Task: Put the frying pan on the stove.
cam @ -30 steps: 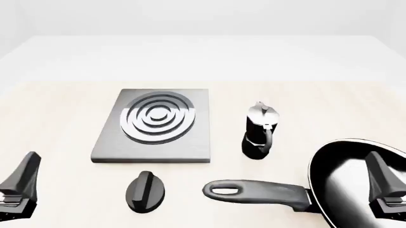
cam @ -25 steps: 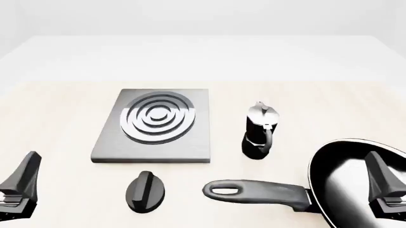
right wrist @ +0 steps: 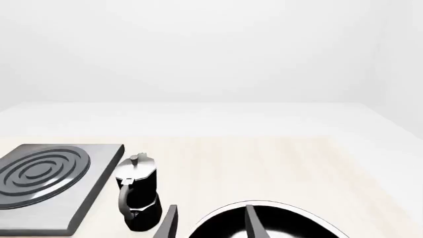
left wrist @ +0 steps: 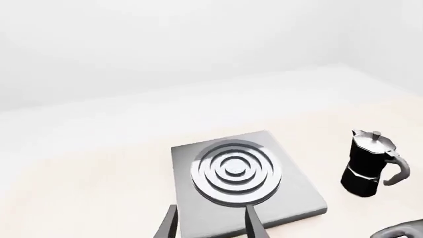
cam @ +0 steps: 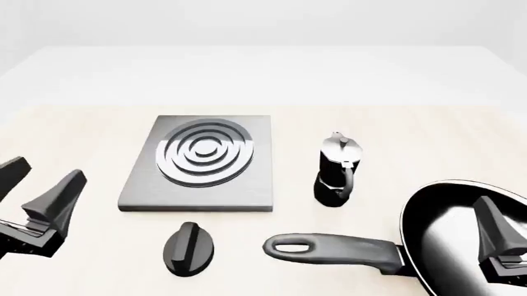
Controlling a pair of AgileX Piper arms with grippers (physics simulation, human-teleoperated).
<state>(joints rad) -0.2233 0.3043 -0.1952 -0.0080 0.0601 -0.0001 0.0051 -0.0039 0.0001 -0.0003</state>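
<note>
Not begun: pan [cam: 461, 231] on desk [cam: 395, 135] beneath my right tool [cam: 500, 246], stove [cam: 200, 161] bare ahead. Both tools apart, empty.

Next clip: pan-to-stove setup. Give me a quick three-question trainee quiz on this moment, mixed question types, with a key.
1. True or false: the frying pan already sits on the stove.
2. What stands between the stove and the pan in the front view? A) moka pot B) kettle C) mug
3. Fill in: the pan's handle points toward the black oval ____.

Key
1. False: the pan lies on the table, right of the stove, near the right hand.
2. A
3. knob
</note>
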